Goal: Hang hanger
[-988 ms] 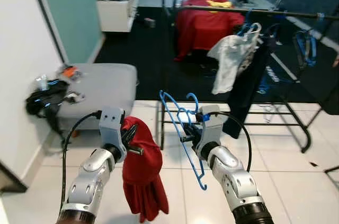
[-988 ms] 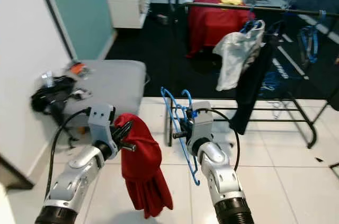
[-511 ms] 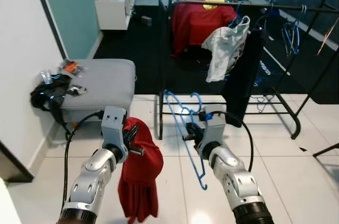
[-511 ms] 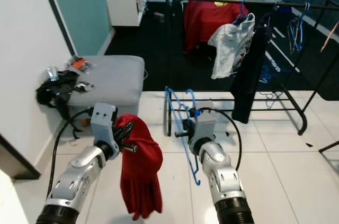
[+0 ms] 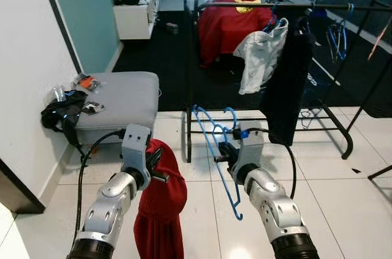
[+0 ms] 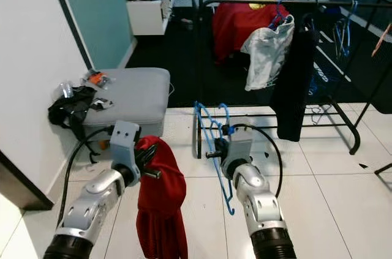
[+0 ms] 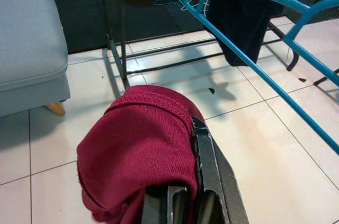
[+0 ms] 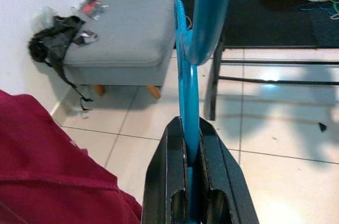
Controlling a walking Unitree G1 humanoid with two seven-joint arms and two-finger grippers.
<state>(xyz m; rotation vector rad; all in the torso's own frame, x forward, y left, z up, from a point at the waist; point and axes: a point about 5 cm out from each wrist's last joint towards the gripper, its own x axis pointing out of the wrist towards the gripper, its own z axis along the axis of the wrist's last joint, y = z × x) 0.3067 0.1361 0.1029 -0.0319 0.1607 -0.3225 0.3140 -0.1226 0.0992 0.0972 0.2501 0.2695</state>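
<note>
While the blue hanger (image 5: 215, 149) is carried in mid-air above the white tiled floor (image 5: 343, 191), it sits clenched in the right pincer (image 5: 224, 154), whose two black fingers (image 8: 172, 181) close on its blue bar in the right wrist view. Its hook end points up and away from the robot, and its long axis runs steeply downward toward the floor, with the lower tip hanging below the pincer. The left pincer (image 5: 153, 164) is clamped on a red garment (image 5: 160, 210) that drapes down beside the hanger, near it but apart. The coming move turns on the black clothes rail (image 5: 294, 7), which lies ahead and above, well apart from the hanger and somewhat to the robot's right, so the right arm is both the holder and the nearer one. In my judgement the hook must be raised and carried forward to reach the bar. On the rail hang a white shirt (image 5: 260, 54), a black garment (image 5: 288, 81) and other blue hangers (image 5: 335, 33). A grey ottoman (image 5: 119, 97) stands at the left by the white wall, with dark odds and ends on its near left corner.
</note>
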